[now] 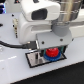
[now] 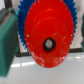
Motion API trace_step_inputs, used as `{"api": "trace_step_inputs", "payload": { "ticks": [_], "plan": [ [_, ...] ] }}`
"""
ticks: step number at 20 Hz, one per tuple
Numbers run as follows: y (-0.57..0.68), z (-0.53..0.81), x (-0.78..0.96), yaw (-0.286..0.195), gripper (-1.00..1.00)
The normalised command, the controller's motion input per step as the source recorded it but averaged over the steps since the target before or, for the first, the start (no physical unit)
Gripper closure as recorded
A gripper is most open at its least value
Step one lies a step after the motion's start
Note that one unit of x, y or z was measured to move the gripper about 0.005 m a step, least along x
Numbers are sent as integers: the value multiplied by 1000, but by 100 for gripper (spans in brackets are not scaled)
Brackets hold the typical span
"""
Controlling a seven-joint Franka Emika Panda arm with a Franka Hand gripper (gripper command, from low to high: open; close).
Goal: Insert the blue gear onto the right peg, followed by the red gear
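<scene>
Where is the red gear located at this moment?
In the exterior view, the red gear sits low and centre, directly under the pincer, above the blue gear at the base plate. The wrist view also shows red in front of blue.

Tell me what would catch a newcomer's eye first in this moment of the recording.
The red gear fills the wrist view, its dark centre hole plain, with the blue gear showing behind its edge. In the exterior view the same red and blue pair sits under the gripper over the black-rimmed base plate, near the picture's middle. The big white arm looms above and hides much of the scene.
</scene>
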Motion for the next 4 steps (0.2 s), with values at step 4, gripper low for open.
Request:
{"api": "trace_step_inputs", "payload": {
  "ticks": [4],
  "plan": [
    [36,288,11,0,-100]
  ]
}}
